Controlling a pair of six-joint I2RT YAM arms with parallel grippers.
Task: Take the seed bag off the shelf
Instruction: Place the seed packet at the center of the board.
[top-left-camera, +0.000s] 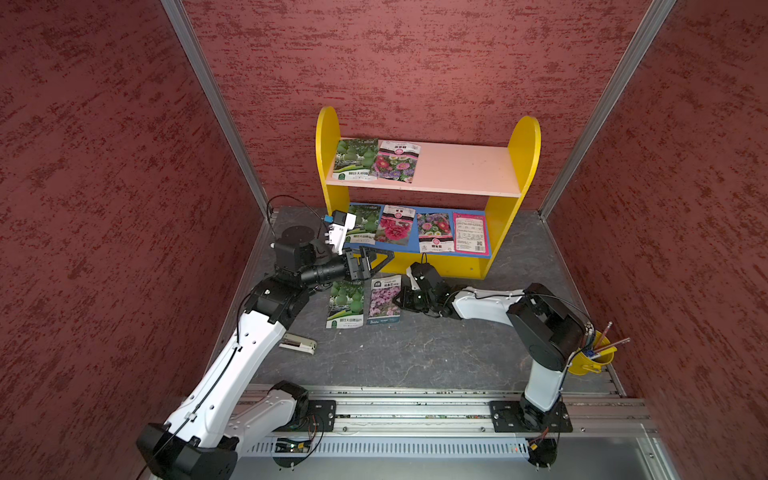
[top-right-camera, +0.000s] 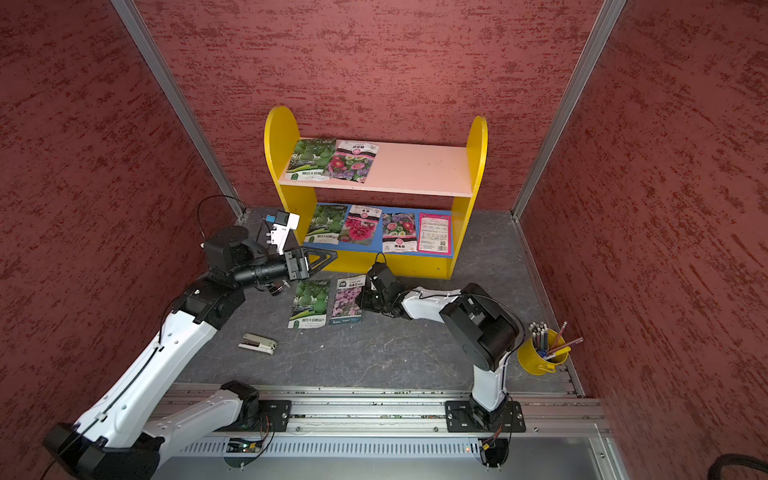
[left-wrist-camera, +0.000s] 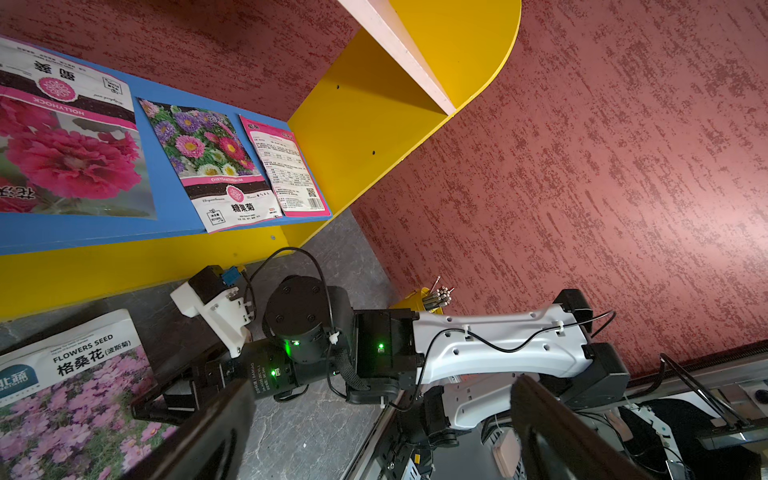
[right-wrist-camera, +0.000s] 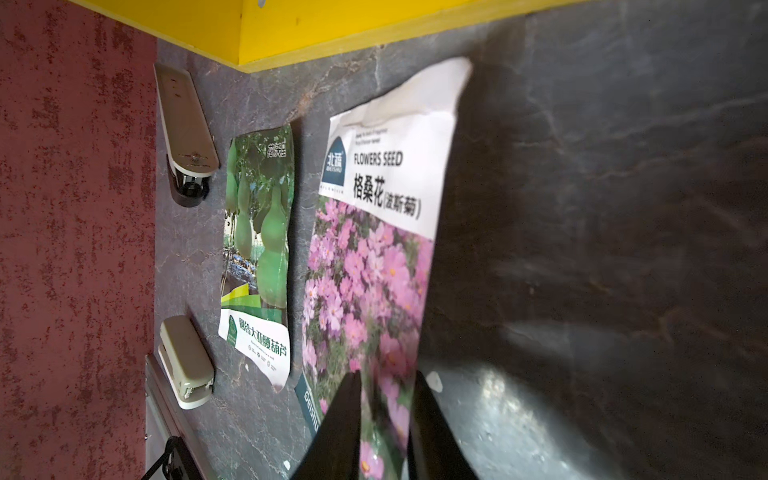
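Dark stone worktop (top-left-camera: 415, 353) carried the pink-flower seed bag (top-left-camera: 385, 300), already off the shelf (top-left-camera: 524, 141), between the barely parted fingers of the right claw (right-wrist-camera: 386, 376), seemingly let go; the left claw (top-left-camera: 376, 259) gaped empty, six other packets (top-left-camera: 434, 230) left shelved.

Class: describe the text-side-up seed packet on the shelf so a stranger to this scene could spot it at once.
Start at the yellow-sided shelf by the back wall and drop to its blue lower board. The pink packet ends the row of four, against the side panel on the robot's right. Only it shows printed text, no plant picture.
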